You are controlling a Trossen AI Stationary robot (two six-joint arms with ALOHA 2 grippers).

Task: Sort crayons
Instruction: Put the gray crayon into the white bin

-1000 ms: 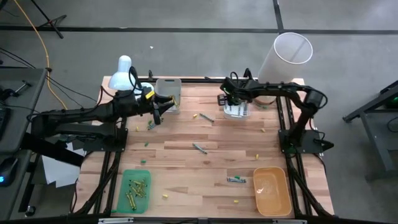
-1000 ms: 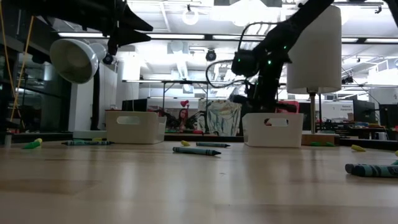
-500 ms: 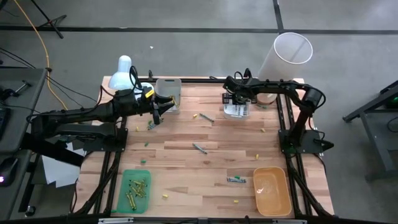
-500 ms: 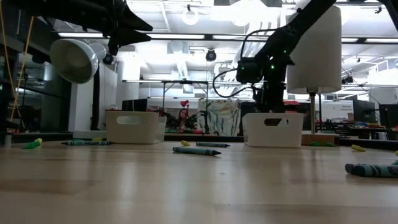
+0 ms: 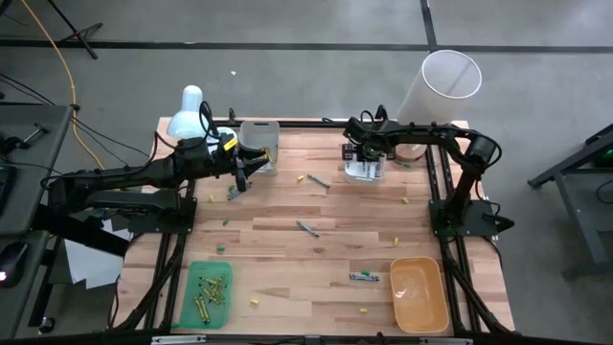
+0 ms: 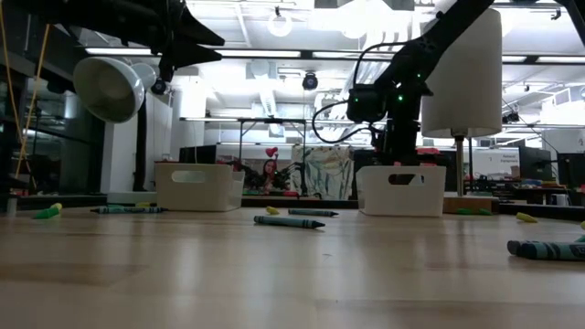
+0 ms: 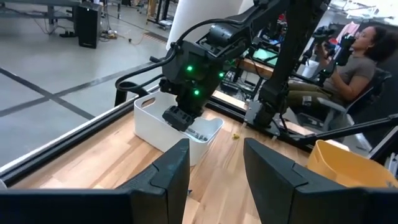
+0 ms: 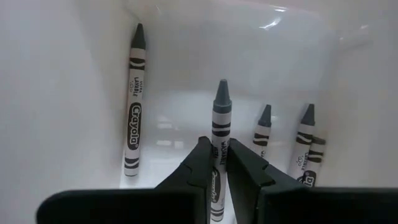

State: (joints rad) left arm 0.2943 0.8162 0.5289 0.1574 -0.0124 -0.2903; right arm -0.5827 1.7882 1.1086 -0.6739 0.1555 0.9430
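Note:
My right gripper (image 5: 367, 161) points down into the white bin (image 5: 365, 172) at the table's far side and is shut on a grey crayon (image 8: 221, 106). Several more grey crayons (image 8: 133, 118) lie in that bin. My left gripper (image 5: 241, 178) is open and empty beside the grey bin (image 5: 260, 140); its fingers (image 7: 171, 171) face the right arm. Loose crayons (image 5: 306, 228) lie on the wood, and a teal pair (image 5: 364, 277) lies near the orange tray. My right gripper pinches the grey crayon's wrapped body (image 8: 217, 138) between its two fingers. The fingers come from above into the bin and lie along the crayon. The crayon's pointed end sticks out past the fingertips toward the bin's floor; whether it touches the floor I cannot tell.
A green tray (image 5: 192, 305) holding several crayons sits near left, an orange tray (image 5: 419, 297) near right. A lamp (image 5: 187, 110) and a tall white cylinder (image 5: 441, 86) stand at the far edge. Small yellow and green bits dot the wood.
My right gripper has gone toward the table's right edge and down into the white bin, then kept still. My left arm has not moved.

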